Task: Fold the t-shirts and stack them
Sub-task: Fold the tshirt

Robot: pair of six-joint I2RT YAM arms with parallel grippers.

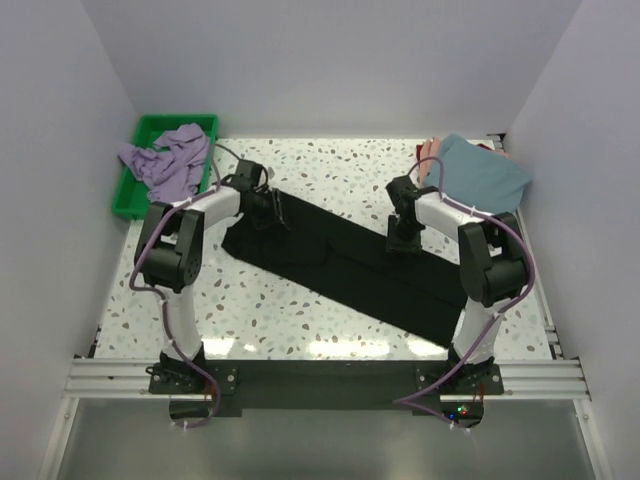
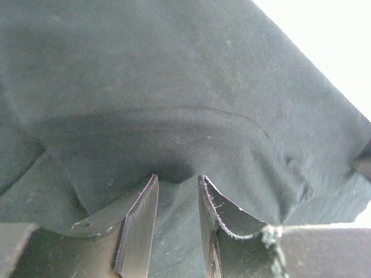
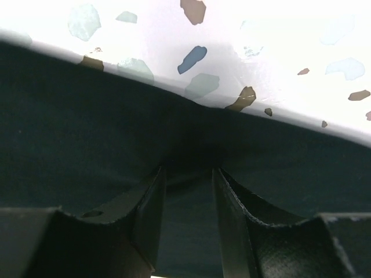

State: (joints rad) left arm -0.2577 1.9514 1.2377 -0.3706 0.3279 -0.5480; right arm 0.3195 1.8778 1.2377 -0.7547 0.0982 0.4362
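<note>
Two presses: left gripper point(image 1: 273, 209) and right gripper point(image 1: 402, 238) each press on the black t-shirt point(image 1: 340, 268) near its far side, jaws part open. Best smooth it flat on the table point(image 1: 330, 165).

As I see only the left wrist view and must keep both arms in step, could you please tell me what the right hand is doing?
Observer: The right hand is part open, pressing on the same large black cloth t-shirt just inside its far edge.
Operator: How does that shirt lie overall?
Observer: It is a long band stretched diagonally across the speckled white table, from far left to near right.
Operator: Where are the other shirts?
Observer: A crumpled lavender purple cloth t-shirt sits in the green plastic tray at the far left corner.
</note>
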